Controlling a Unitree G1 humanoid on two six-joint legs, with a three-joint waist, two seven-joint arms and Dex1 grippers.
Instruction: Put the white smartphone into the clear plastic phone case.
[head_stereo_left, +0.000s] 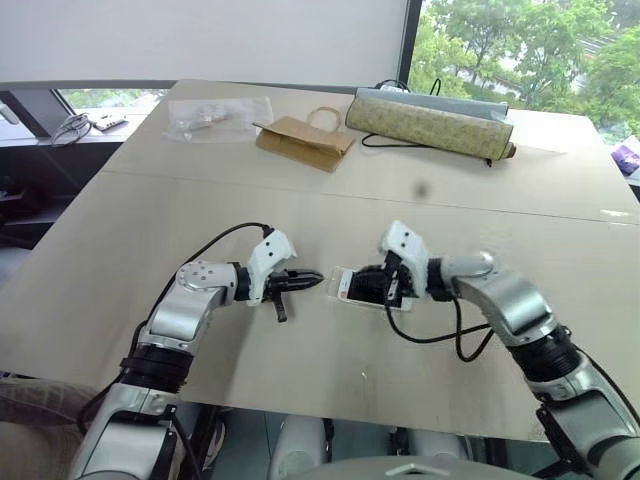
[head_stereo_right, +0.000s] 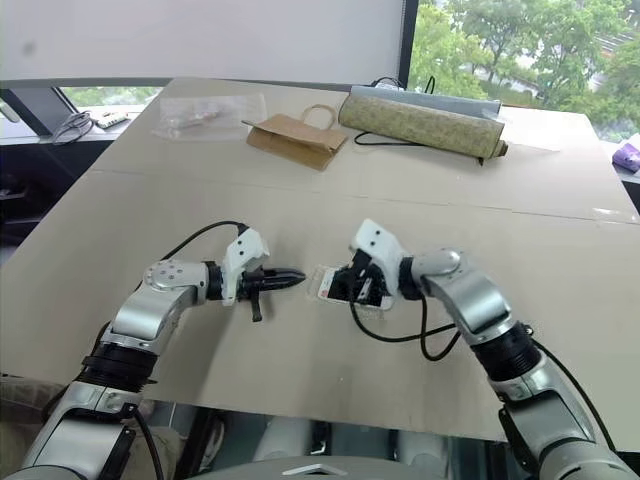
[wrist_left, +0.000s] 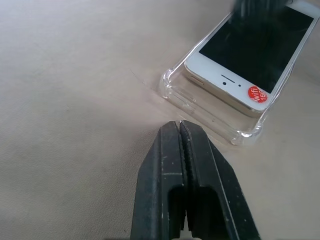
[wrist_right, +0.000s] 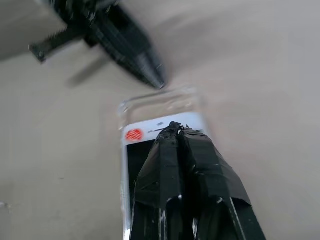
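My right gripper (wrist_right: 176, 131), fingers pressed together, moves above the white smartphone (wrist_left: 250, 47), which sits tilted in the clear plastic phone case (wrist_left: 210, 112) near the table's (head_stereo_left: 300, 370) front edge. Press unevenly and the phone may skid the case away. My left gripper (wrist_left: 180, 127), also closed, appears just short of the case's end.

Left gripper (wrist_left: 180, 131) closed, two black fingers (wrist_left: 165, 165) pressed flat together, tips poised just short of the near end of the clear plastic phone case (wrist_left: 210, 117) on the beige table (wrist_left: 70, 100). White smartphone (wrist_left: 250, 55) lying in the case, black screen up, near end tilted slightly above the case's rim. Round red sticker (wrist_left: 257, 94) on the phone's white bezel corner. Dark blurred shape (wrist_left: 260, 6) over the phone's far end.
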